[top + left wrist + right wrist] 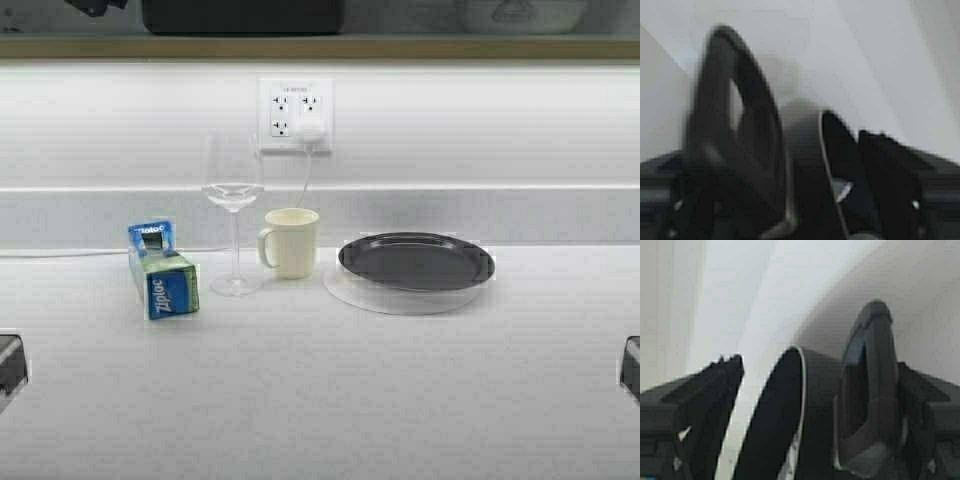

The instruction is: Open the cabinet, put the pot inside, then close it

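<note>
The black pot (240, 15) shows at the very top of the high view, just above the cabinet's tan bottom edge (320, 47); the cabinet doors are out of view. In the left wrist view my left gripper (785, 167) is close around the pot's rim (802, 150) and loop handle (735, 135). The right wrist view shows my right gripper (825, 372) astride the pot's wall (820, 400) and other loop handle (870, 390). Its jaws stand wide apart, and a pale gap separates the inner finger (715, 390) from the pot.
On the white counter (320, 400) stand a Ziploc box (163, 270), a wine glass (233, 215), a cream mug (290, 243) and a flat dark disc (416, 260). A wall socket (295, 115) with a plug sits behind them. Arm parts (10, 365) show at both side edges.
</note>
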Controlling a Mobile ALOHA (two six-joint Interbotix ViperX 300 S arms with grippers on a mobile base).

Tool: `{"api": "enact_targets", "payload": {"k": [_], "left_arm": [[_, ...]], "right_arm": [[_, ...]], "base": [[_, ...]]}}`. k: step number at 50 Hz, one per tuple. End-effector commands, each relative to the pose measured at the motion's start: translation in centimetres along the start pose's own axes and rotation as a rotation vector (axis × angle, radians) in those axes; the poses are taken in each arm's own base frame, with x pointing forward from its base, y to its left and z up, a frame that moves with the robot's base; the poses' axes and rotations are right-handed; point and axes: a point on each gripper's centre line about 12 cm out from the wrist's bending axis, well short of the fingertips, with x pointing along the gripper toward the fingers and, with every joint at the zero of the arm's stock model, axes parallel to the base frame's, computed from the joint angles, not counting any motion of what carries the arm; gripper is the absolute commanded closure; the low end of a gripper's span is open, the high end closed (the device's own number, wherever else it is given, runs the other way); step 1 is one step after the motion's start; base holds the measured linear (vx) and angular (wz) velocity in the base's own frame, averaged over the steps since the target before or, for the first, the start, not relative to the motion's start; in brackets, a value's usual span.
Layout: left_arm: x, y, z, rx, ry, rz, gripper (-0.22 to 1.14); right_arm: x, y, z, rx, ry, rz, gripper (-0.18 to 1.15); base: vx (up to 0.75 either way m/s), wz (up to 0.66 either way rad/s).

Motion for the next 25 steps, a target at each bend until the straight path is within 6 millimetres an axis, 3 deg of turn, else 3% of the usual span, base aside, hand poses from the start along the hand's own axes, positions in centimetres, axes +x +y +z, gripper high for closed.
{"api": "enact_targets", "payload": {"k": [1, 25], "left_arm": [[-0.3, -1.2, 0.5, -0.02, -0.032, -0.058, -0.09], [-3.9, 1.1, 1.7, -0.11, -0.138, -0.046, -0.09]], "right_arm": [[-0.6, 3.2, 0.5, -0.005, -0.016, 0.08, -0.02], [-3.2, 1.7, 1.2, -0.001, -0.027, 0.024, -0.02]], "base": [[0.0, 0.0], [0.0, 0.0]]}}
